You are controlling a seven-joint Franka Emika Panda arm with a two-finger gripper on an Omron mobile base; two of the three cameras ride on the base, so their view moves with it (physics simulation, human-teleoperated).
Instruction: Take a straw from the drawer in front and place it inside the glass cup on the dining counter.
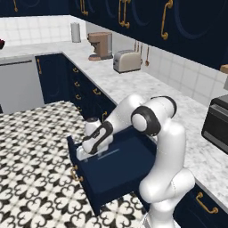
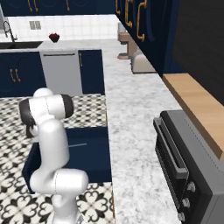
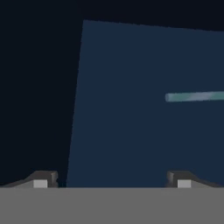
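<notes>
The white arm rises from its base, bends sharply at a dark-jointed elbow, and reaches forward and down so the gripper (image 1: 89, 153) hangs low over the open drawer (image 1: 120, 171), pointing at its floor. In the hand view the two fingertips (image 3: 43, 179) stand wide apart, jaws spread, touching nothing.

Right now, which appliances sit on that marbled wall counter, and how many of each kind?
Brown coffee machine: 1
Silver toaster: 1
Dark grey toaster oven: 1
Total: 3
</notes>
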